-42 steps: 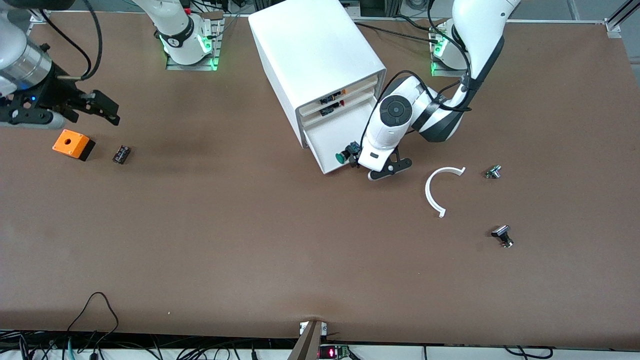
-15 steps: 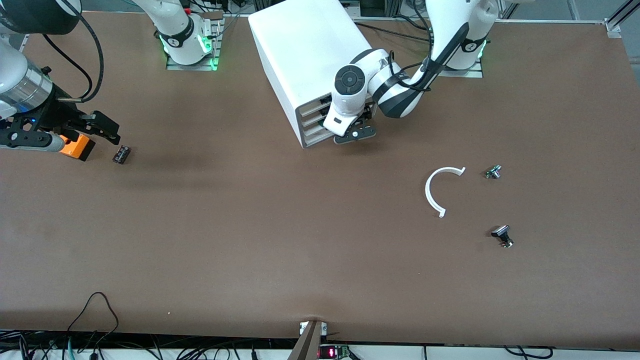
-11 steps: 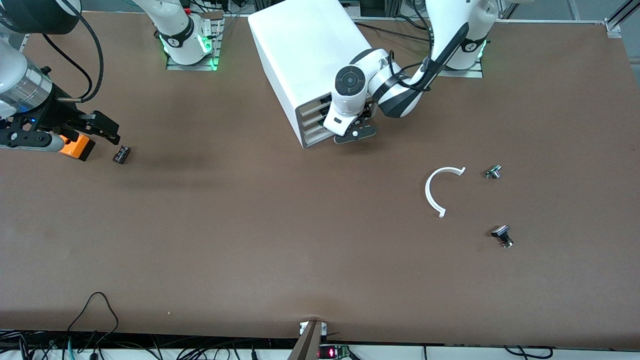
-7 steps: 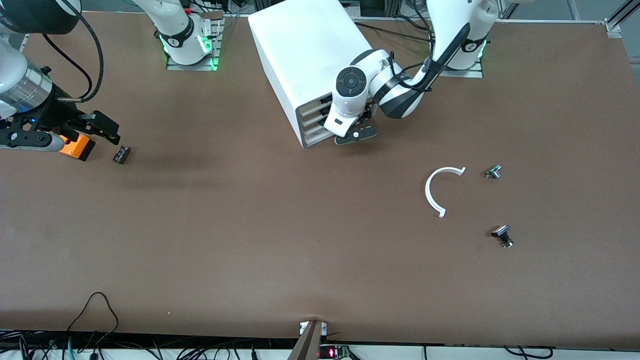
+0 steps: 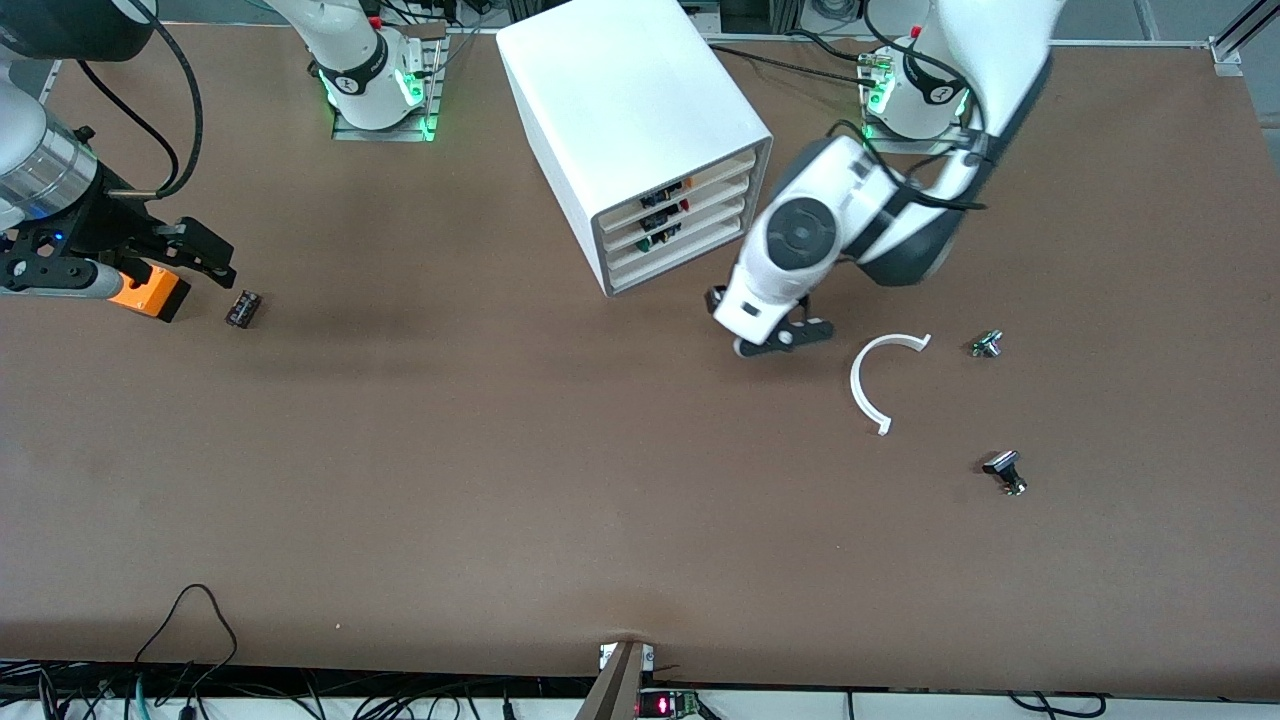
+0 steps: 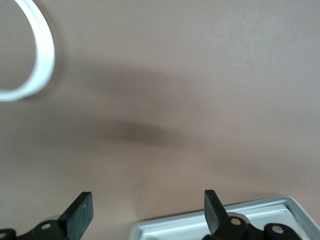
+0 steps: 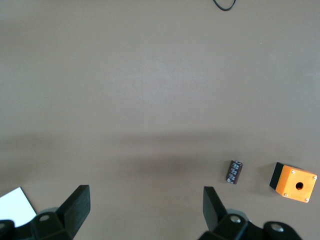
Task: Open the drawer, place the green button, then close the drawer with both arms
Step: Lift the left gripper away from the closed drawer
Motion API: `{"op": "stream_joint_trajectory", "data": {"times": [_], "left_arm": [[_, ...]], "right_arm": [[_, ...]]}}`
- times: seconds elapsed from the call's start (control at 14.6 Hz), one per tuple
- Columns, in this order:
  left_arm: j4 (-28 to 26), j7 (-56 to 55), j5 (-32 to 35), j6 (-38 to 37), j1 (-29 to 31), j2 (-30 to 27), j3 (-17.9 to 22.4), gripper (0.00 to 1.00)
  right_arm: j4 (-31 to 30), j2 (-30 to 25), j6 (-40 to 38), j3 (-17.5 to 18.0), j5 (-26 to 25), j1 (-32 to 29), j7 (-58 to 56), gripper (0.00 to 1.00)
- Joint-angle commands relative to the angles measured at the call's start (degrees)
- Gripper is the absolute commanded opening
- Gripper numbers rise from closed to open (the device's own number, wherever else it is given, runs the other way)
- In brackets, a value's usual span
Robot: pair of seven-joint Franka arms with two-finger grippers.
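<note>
1. Starting nearest the front camera, we note a small black-and-silver button (image 5: 1004,472) lying on the brown table (image 5: 500,480) toward the left arm's end.
2. Farther from the camera we find a white curved strip (image 5: 868,385), with a second small button (image 5: 987,344) just beside it, nearer the left arm's end.
3. We record the left gripper (image 5: 757,325) in the air over bare table, between the curved strip and the cabinet's front. In the left wrist view its fingers (image 6: 79,216) stand wide apart with nothing between them, and the curved strip (image 6: 35,60) shows in that view as well.
4. We see the white cabinet (image 5: 630,110) standing farther off than the left gripper, its four cream drawer fronts flush with the frame. The drawer (image 5: 668,254) at the bottom is closed. A green spot (image 5: 649,241) shows at a drawer front, near the left gripper but apart from it; we cannot confirm it as the button.
5. Toward the right arm's end, we log the right gripper (image 5: 170,255) waiting above an orange box (image 5: 150,291), beside a small black part (image 5: 243,308). The right wrist view shows its fingers (image 7: 75,202) spread and empty.
</note>
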Motion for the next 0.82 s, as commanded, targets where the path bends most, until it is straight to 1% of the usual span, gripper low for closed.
{"op": "stream_joint_trajectory", "data": {"times": [0.0, 0.14, 0.21, 0.34, 0.48, 0.55, 0.62, 0.69, 0.75], "left_arm": [[5.3, 6.6, 0.0, -5.8, 1.5, -0.3, -0.2, 0.98], [8.3, 11.6, 5.7, -8.9, 2.7, -0.4, -0.5, 0.98], [10.1, 15.3, 7.2, -10.8, 3.0, -0.5, -0.5, 0.98], [14.4, 21.9, 7.4, -17.2, 5.7, -1.0, -0.9, 0.98], [18.7, 29.4, 6.7, -21.0, 8.5, -1.2, -1.0, 0.98], [20.0, 33.0, 6.7, -22.8, 9.1, -1.4, -1.0, 0.98], [20.3, 35.2, 6.6, -25.1, 9.9, -1.7, -0.9, 0.98], [20.4, 37.0, 6.4, -26.4, 12.4, -2.8, -1.1, 0.98], [20.0, 40.9, 4.4, -26.2, 14.0, -4.9, -0.4, 0.98]], "right_arm": [[0.9, -0.4, -1.2, -0.1, 0.6, -0.3, -4.3, 1.00], [1.1, -1.0, -1.9, 0.0, 0.7, -0.3, -4.3, 1.00], [1.2, -1.1, -1.9, 0.0, 0.7, -0.3, -4.3, 1.00], [1.7, -1.0, -2.0, 0.0, 0.8, -0.3, -4.3, 1.00], [1.8, -1.1, -2.0, 0.0, 0.9, -0.3, -4.3, 1.00], [1.8, -1.0, -2.0, 0.0, 0.8, -0.3, -4.2, 1.00], [1.7, -1.0, -2.0, 0.0, 0.9, -0.3, -4.2, 1.00], [1.7, -1.0, -2.0, 0.0, 0.9, -0.3, -4.2, 1.00], [1.7, -1.0, -2.0, 0.0, 0.9, -0.3, -4.0, 1.00]]}}
